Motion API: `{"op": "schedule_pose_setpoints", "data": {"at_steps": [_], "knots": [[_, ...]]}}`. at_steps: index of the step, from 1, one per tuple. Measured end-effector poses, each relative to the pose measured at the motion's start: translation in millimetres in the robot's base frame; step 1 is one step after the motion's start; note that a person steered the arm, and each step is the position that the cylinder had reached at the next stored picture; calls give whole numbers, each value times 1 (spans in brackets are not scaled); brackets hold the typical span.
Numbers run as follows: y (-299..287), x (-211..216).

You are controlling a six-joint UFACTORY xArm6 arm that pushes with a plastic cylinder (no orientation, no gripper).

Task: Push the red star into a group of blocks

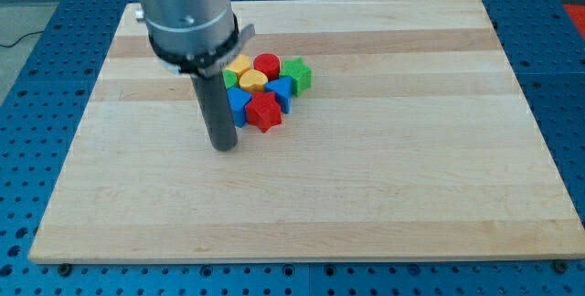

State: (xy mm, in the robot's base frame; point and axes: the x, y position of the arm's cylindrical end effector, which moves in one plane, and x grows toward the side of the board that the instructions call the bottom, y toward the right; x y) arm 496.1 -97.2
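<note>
The red star lies at the bottom edge of a tight cluster of blocks near the board's upper middle. It touches a blue block on its left and a blue block on its upper right. Above them sit a yellow heart-like block, a yellow block, a red cylinder, a green star and a green block, partly hidden by the rod. My tip rests on the board just left of and below the red star, a short gap away.
The wooden board lies on a blue perforated table. The arm's grey cylinder body hangs over the board's upper left and hides part of it.
</note>
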Motion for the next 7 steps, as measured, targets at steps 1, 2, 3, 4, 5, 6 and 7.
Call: {"op": "schedule_pose_setpoints", "data": {"at_steps": [1,2,3,4,5,6,7], "knots": [[33,25],[71,23],[78,12],[78,-8],[78,-27],[72,-35],[63,-36]]}}
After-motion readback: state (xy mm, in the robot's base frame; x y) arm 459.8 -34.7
